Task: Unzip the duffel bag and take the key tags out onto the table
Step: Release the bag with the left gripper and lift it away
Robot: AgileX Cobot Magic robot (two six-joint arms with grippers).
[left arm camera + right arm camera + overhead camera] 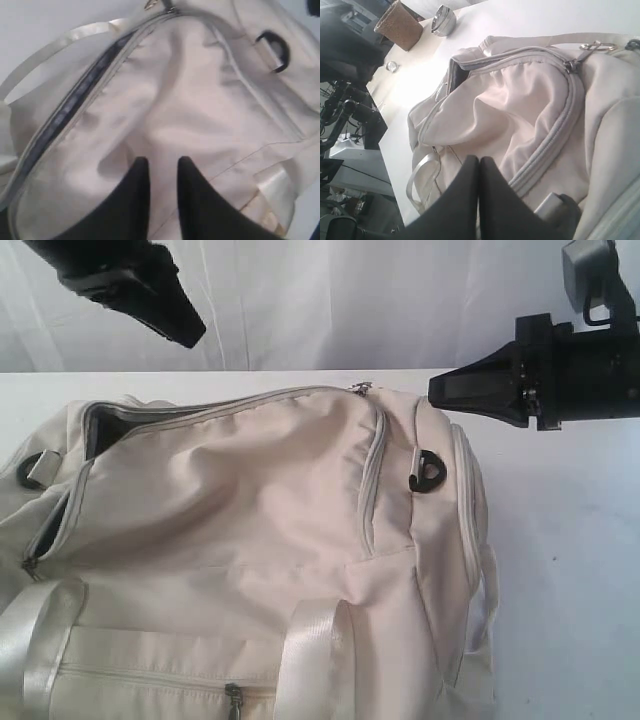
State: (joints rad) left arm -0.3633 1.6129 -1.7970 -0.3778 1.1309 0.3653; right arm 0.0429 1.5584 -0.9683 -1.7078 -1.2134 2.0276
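Note:
The cream duffel bag (250,510) lies on the white table (570,570) and fills the lower left of the exterior view. Its top zipper is open along the far left stretch, showing dark grey lining (100,428); the metal zipper pull (360,389) sits at the far right end. My left gripper (190,332) hangs above the bag's far left, open, with only bag fabric (165,115) behind its fingers (141,167). My right gripper (440,390) hovers beside the bag's right end, shut and holding nothing; its fingertips (472,162) touch each other. No key tags are in view.
A black D-ring (428,472) sits on the bag's right end beside a curved side zip (370,475). Satin straps (310,650) and a front pocket zip pull (234,698) lie near the front edge. A cork cup (399,25) and a metal tin (443,21) stand beyond the bag.

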